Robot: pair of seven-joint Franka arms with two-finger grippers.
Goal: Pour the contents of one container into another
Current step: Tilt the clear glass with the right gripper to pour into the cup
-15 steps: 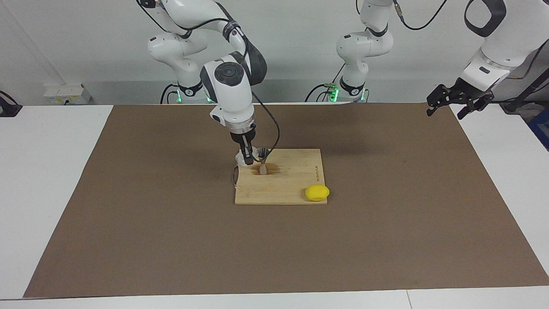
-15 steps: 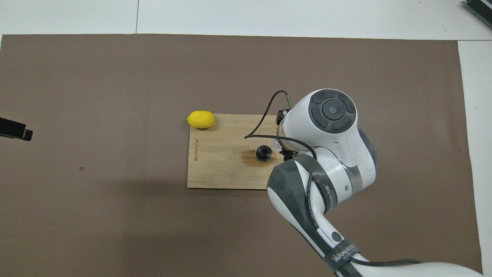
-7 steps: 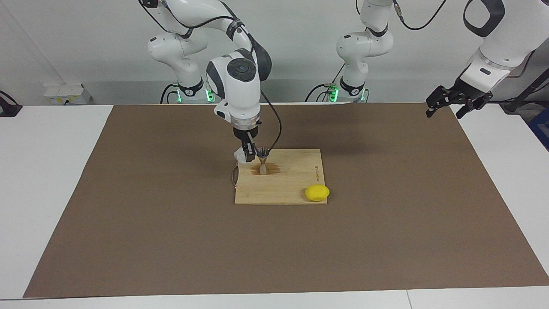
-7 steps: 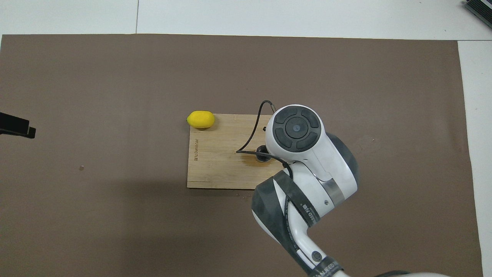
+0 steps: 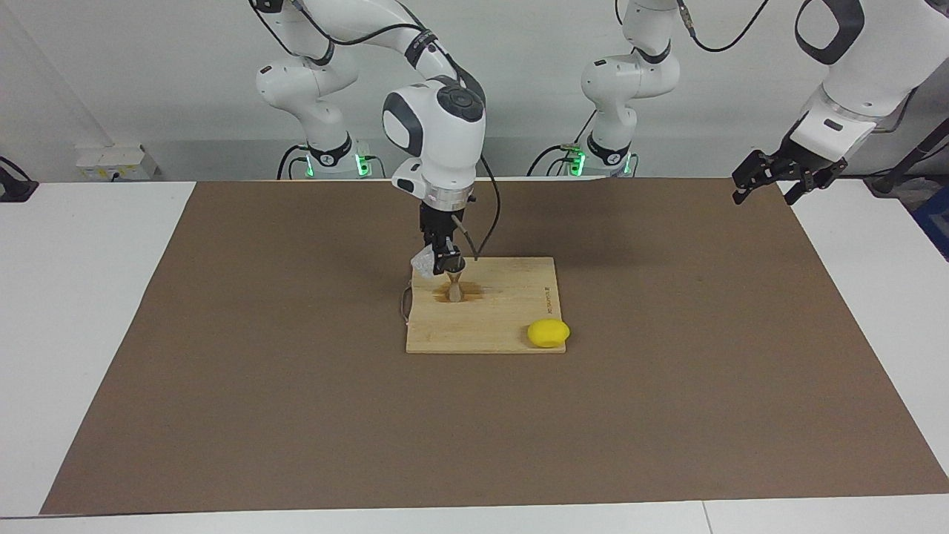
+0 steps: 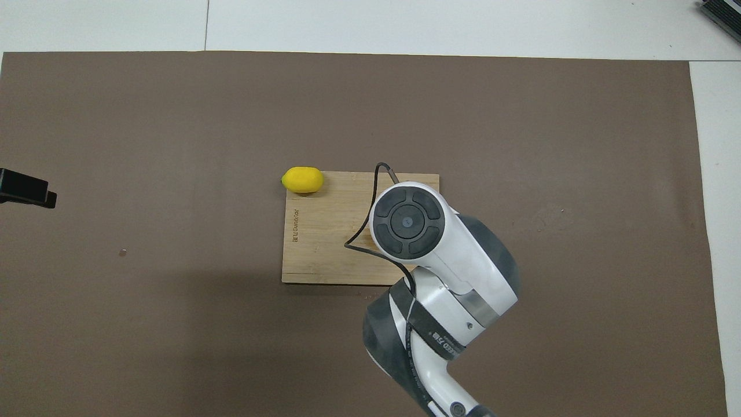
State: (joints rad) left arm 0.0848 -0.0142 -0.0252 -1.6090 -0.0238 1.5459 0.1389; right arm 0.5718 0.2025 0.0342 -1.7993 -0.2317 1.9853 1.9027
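The right gripper (image 5: 443,261) hangs over the wooden board (image 5: 504,326), its fingers (image 5: 449,261) pinching the small clear cup (image 5: 424,263). The cup sits tipped on its side in that grip, up in the air, directly above the open top of the metal jigger (image 5: 454,288). The jigger stands upright on the board, on a dark wet patch, near the board's edge toward the robots and toward the right arm's end. Cup and jigger are very close together; whether they touch cannot be told from here. From overhead the right arm's wrist covers both of them completely.

A yellow lemon (image 5: 549,333) lies at the board's corner farthest from the robots, toward the left arm's end, resting on the board and not on the brown mat (image 5: 667,371) that covers the surface. It is well apart from the jigger.

The left gripper (image 5: 771,176) waits in the air over the mat's edge at the left arm's end, its fingers spread wide with nothing between them, far from the board.
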